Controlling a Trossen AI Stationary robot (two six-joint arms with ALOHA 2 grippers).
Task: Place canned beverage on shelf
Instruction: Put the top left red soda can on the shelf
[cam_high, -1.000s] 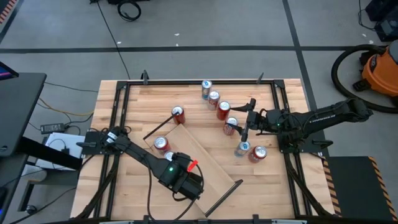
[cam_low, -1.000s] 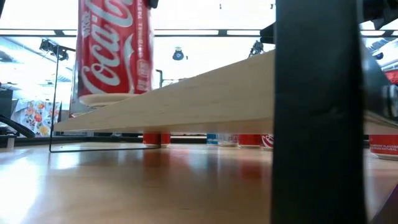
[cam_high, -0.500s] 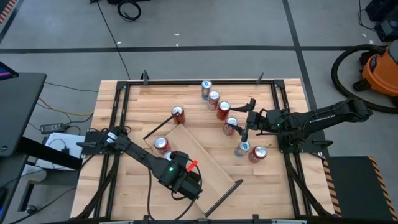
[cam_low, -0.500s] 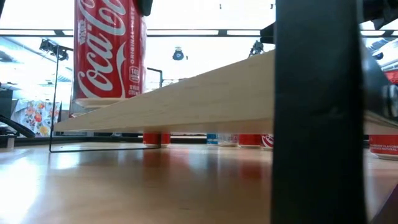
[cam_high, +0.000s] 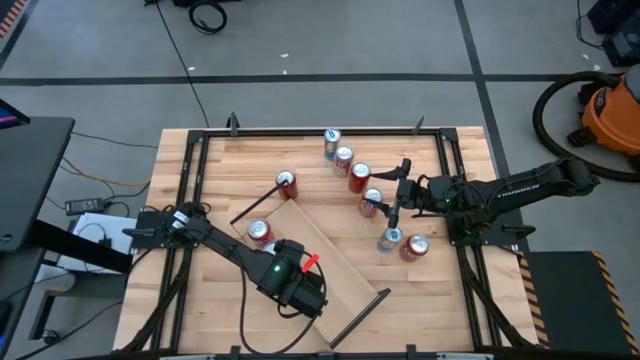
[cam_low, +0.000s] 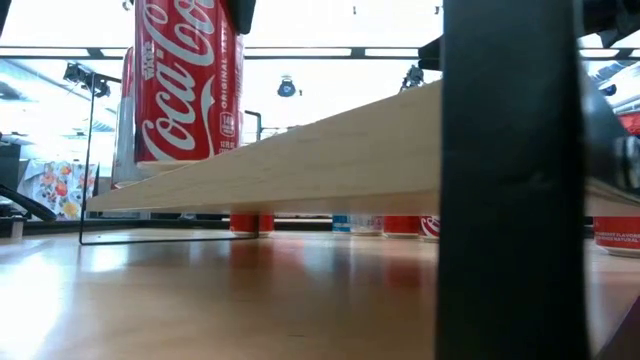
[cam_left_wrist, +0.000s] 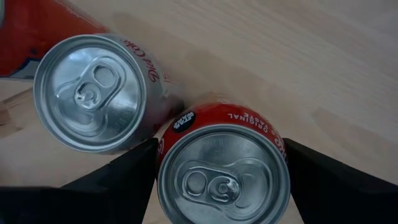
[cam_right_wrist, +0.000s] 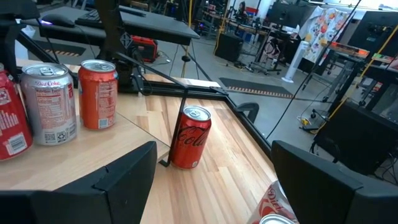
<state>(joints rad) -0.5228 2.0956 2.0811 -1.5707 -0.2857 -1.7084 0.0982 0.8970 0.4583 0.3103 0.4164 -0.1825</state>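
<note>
Left gripper (cam_left_wrist: 221, 163) over the shelf (cam_high: 325, 262), near its left long edge, fingers clamped on a red Coca-Cola can (cam_left_wrist: 222, 167). In low view that can (cam_low: 188, 80) hangs upright w/ its base just clear of the plank (cam_low: 330, 150). A 2nd Coke can (cam_left_wrist: 99, 87) stands on the shelf touching the held one. Right gripper (cam_high: 396, 192) idles off the shelf's right side among a row of cans on the bench (cam_high: 230, 165), fingers apart.

Red Coke can (cam_low: 187, 85) upright, just above pale wood shelf (cam_high: 325, 250), w/ 2nd can (cam_left_wrist: 102, 93) touching beside it.
</note>
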